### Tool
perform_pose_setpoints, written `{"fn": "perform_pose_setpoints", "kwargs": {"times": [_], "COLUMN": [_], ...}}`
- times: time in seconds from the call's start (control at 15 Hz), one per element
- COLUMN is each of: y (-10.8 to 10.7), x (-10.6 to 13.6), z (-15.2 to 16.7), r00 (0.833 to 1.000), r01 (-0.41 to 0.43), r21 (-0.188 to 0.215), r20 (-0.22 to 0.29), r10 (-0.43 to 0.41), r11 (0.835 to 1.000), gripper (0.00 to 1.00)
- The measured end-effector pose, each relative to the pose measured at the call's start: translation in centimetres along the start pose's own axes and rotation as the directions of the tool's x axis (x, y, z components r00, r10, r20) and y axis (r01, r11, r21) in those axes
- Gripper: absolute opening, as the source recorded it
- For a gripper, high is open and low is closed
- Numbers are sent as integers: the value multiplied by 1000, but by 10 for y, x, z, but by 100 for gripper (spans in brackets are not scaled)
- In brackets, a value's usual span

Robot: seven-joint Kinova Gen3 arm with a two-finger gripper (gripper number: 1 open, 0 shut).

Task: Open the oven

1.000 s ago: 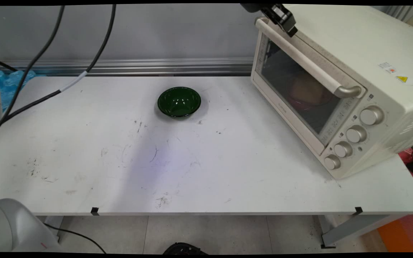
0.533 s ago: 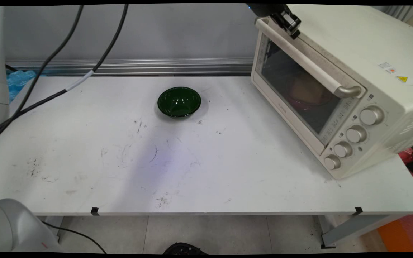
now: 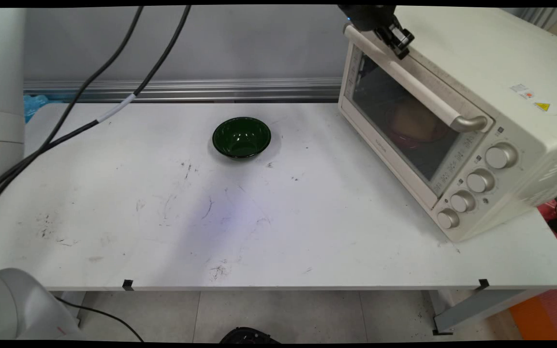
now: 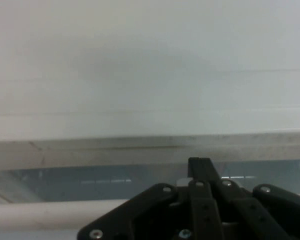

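Main view shows the black two-finger gripper (image 3: 401,40) at the top front edge of one cream metal toaster oven (image 3: 457,116), its jaws right by the far end of the long cream bar handle (image 3: 416,79); whether they are clenched or released I cannot tell. That handle looks stiff and smooth, best taken across its bar. One dark green glossy bowl (image 3: 241,137) sits well apart, below-left of the jaws, on the white worktop (image 3: 162,232).

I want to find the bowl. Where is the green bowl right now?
In the main view, the green bowl sits on the white table near its far middle, left of the toaster oven.
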Motion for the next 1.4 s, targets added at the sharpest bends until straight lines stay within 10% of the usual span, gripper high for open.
{"fn": "perform_pose_setpoints", "kwargs": {"times": [1.4], "y": [6], "x": [-20], "z": [23], "r00": [995], "r01": [41], "r21": [-1], "r20": [88], "r10": [-41], "r11": [999], "gripper": [0]}}
